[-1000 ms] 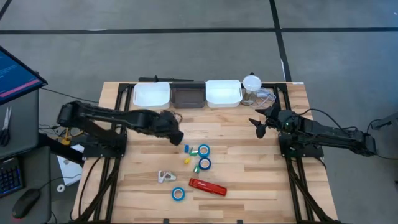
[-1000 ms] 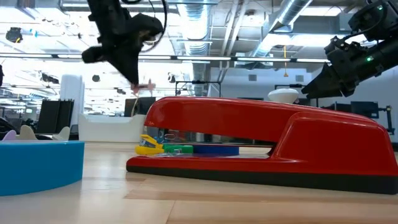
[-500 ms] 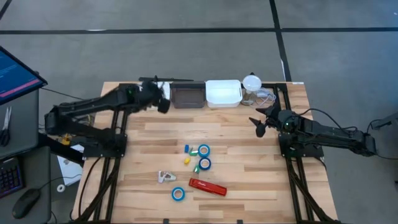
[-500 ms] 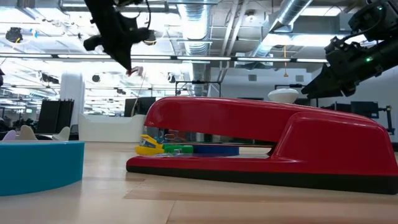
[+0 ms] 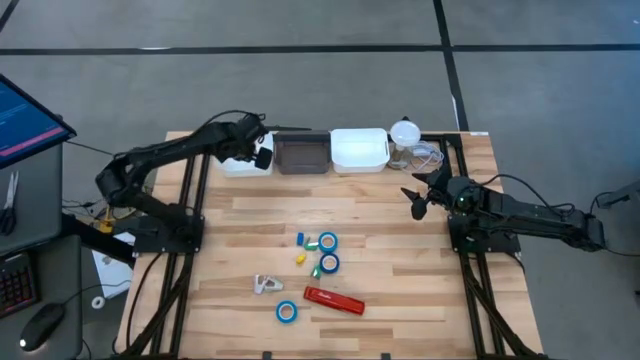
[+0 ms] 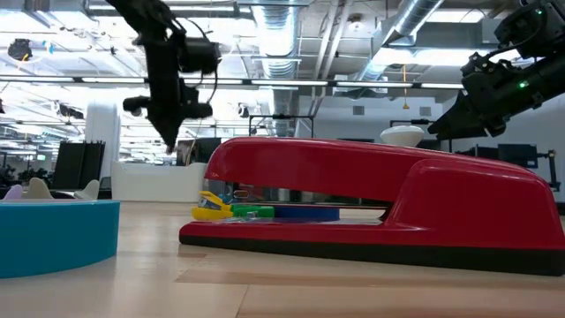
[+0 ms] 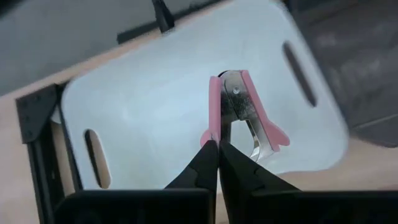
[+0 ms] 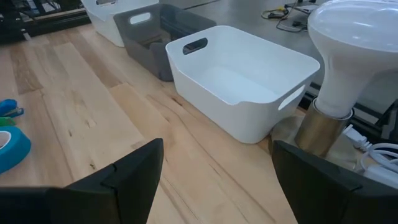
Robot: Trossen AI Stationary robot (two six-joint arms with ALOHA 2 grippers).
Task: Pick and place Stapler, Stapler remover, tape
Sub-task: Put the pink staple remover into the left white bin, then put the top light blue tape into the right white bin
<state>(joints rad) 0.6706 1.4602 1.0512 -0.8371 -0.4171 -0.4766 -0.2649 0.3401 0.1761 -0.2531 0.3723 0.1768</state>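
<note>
Beside the white bin (image 5: pixel 358 150) stands a lamp (image 5: pixel 404 132).

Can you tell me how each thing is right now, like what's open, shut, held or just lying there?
Left gripper: shut on the pink staple remover, over the left white bin.
Right gripper: open, holding nothing.
Stapler: closed, lying on the table.
Blue tape rolls: lying flat on the table.
Middle grey bin: nothing inside.

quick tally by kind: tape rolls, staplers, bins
blue tape rolls: 3
red stapler: 1
white bins: 2
grey bin: 1
total: 7
</note>
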